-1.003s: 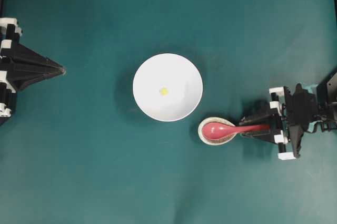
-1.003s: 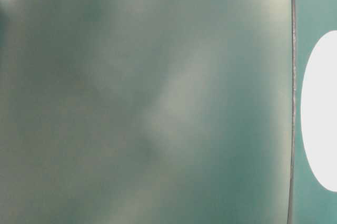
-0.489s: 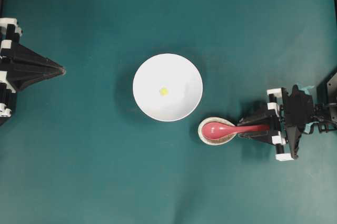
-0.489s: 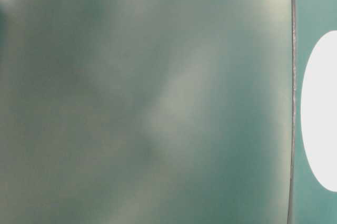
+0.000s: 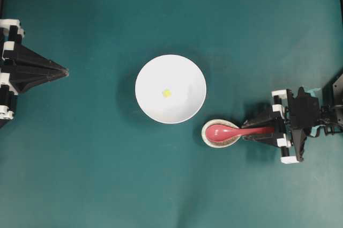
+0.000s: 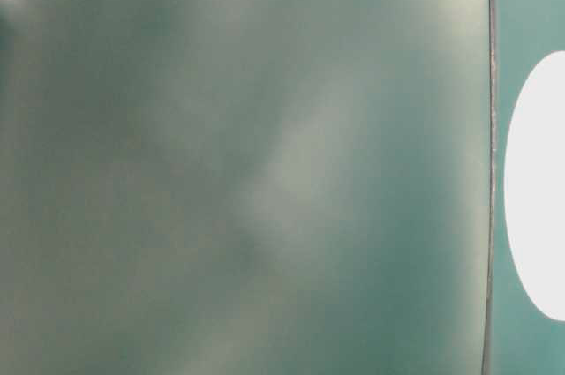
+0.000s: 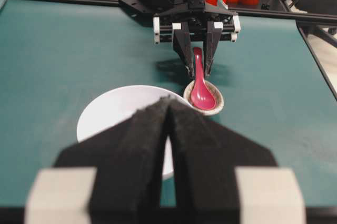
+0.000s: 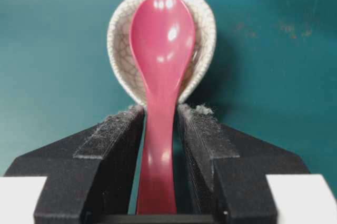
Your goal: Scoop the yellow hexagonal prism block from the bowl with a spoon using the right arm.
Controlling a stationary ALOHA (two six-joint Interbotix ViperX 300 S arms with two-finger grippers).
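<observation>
Overhead, right pincer (image 5: 261,130): sits to the right of the spoon rest, its two fingers straddling the handle of the spoon (image 5: 236,130); whether they press on it cannot be told from here.
Overhead, spoon: scoop lies in the spoon rest (image 5: 208,138), on the side away from the pincer's body.
Overhead, bowl (image 5: 187,72): beyond the spoon rest from the right pincer, up and to the left, just beside the rest.
Overhead, yellow hexagonal prism block (image 5: 167,93): lies near the middle of the bowl, well apart from the right pincer.
Overhead, left pincer (image 5: 63,71): fingers together in a point, aimed toward the bowl from far left.
Table-level: blurred green surface, with a white oval at the right edge that cannot be identified.
Left wrist, left pincer (image 7: 169,109): fingers closed together, empty, with the bowl (image 7: 100,116) just ahead.
Left wrist, right pincer (image 7: 197,66): across the bowl, fingers on either side of the spoon (image 7: 200,89).
Right wrist, right pincer (image 8: 160,114): fingers apart, a thin gap showing on each side of the spoon (image 8: 160,76) handle; not clamped.
Right wrist, spoon rest (image 8: 122,50): directly ahead of the fingertips, cradling the scoop.
</observation>
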